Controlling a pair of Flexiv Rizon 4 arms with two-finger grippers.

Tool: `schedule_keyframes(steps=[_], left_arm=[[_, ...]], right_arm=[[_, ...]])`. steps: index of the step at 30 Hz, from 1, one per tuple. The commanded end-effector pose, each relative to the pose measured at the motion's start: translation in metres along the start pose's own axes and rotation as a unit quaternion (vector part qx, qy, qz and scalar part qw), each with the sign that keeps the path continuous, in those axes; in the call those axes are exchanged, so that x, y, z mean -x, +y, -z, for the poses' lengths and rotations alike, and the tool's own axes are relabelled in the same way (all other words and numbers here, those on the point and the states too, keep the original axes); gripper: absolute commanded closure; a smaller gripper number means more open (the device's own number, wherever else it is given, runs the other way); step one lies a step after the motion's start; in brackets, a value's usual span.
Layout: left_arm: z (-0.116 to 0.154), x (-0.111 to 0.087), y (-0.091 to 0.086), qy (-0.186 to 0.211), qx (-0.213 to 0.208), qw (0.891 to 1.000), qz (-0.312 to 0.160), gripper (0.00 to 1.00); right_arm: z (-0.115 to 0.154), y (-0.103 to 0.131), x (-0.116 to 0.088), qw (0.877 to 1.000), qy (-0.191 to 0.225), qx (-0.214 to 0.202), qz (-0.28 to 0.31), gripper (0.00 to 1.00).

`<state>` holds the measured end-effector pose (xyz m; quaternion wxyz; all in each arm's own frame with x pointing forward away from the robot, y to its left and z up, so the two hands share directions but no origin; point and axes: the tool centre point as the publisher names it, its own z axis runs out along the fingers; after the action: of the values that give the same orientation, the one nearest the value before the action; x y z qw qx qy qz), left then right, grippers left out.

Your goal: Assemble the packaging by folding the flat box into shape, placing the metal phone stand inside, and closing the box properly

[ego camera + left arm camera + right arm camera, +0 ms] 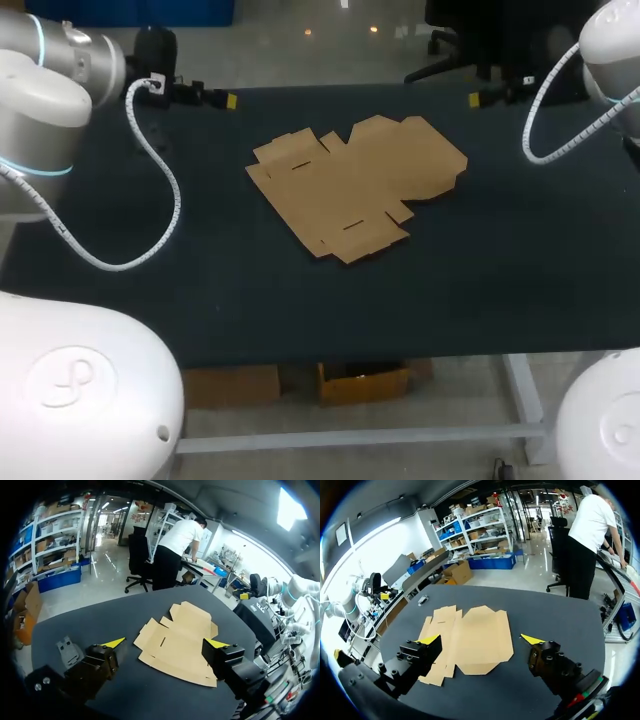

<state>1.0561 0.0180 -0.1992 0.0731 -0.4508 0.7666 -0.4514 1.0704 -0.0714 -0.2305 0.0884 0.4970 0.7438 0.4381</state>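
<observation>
The flat box point(355, 185) lies unfolded a little above the middle of the head view, on the dark table point(500, 290). It is a brown cardboard blank with one broad panel toward the upper right and narrower flaps fanning toward the lower left. Two short slots are cut into the flap side.

The left gripper point(165, 643) sits at the table's far edge in the upper left of the head view. Its fingers are spread wide with nothing in them. The right gripper point(481, 639) sits at the far edge in the upper right, equally wide and empty. Both wrist views look out over the blank, well apart from it.

A small grey metal piece point(67, 650) rests on the table just beside the left gripper's finger. It is probably the phone stand, though it is too small to be sure.

The cardboard looks thin and light. It is likely stiff across each panel and weak along the creases, so it should bend where it is scored. It lies flush on the table and offers no raised edge to pinch. A sideways nudge would probably slide the whole sheet rather than lift it.

The best hold seems to be an outer flap, taken close to its crease. The other gripper could press down on the broad panel to keep the sheet from skating. Hard squeezing could dent a panel or tear near the slots.
</observation>
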Motion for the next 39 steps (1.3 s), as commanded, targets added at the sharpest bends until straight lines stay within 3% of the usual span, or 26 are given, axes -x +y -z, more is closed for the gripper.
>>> schedule_keyframes(steps=[1,13,35,39], left_arm=[[0.0,0.001,-0.001,0.004,0.089,0.996,0.006,0.0],[-0.004,0.003,0.013,-0.007,0.157,0.986,0.049,0.0],[-0.004,0.004,0.014,-0.009,0.163,0.985,0.051,0.0],[-0.011,0.003,0.01,-0.007,0.168,0.984,0.05,0.0]], right_arm=[[0.008,-0.003,0.0,1.0,-0.003,-0.018,-0.019,0.0],[0.014,-0.027,0.004,0.992,-0.005,-0.043,-0.119,0.0],[0.015,-0.029,0.005,0.992,-0.003,-0.043,-0.12,0.0],[0.006,-0.027,0.008,0.981,-0.012,-0.104,-0.165,0.0]])
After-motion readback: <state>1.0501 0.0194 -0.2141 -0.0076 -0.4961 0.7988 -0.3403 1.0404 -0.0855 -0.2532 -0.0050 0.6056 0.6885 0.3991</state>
